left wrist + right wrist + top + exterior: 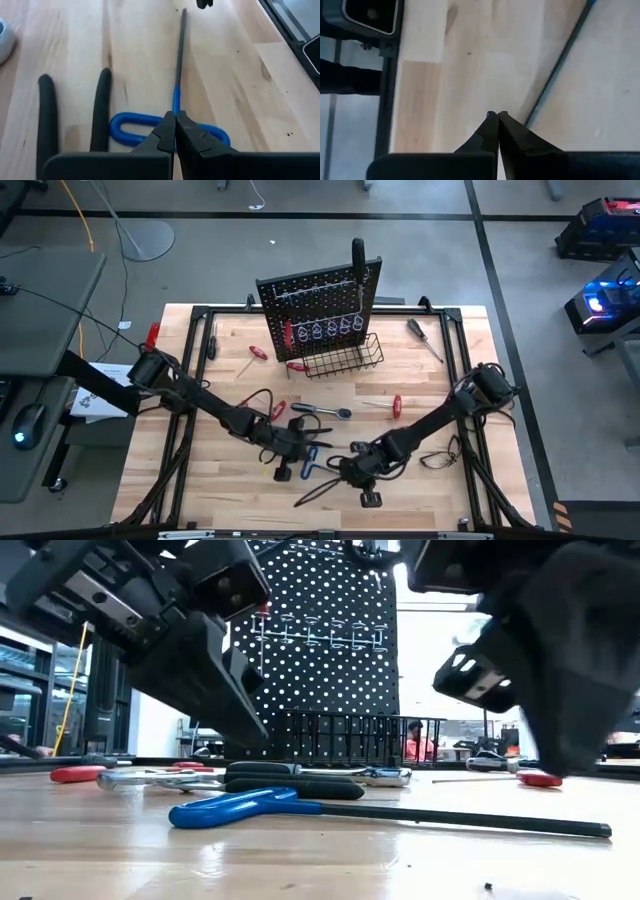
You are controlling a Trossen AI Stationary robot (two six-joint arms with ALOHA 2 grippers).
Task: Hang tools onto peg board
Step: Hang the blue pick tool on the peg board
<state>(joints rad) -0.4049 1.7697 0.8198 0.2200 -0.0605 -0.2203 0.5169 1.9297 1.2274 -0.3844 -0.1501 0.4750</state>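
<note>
A blue T-shaped hex key [250, 806] lies flat on the table near the front, its black shaft [470, 821] running right. In the left wrist view its blue handle [127, 128] and shaft [181, 50] show. My left gripper [175, 118] is shut and hovers over the place where handle and shaft join. My right gripper [496, 117] is shut and hovers beside the shaft's [559, 67] free end. The low view shows both grippers above the key, clear of it. The peg board [318, 305] stands upright at the back, with rings and a wire basket [345, 356].
Black-handled pliers [102, 107] lie beside the blue handle. A silver wrench [325, 411], red-handled screwdrivers [396, 406] [258, 353] and a black-handled one [416, 331] lie scattered between me and the board. Black-framed glasses lie at the right.
</note>
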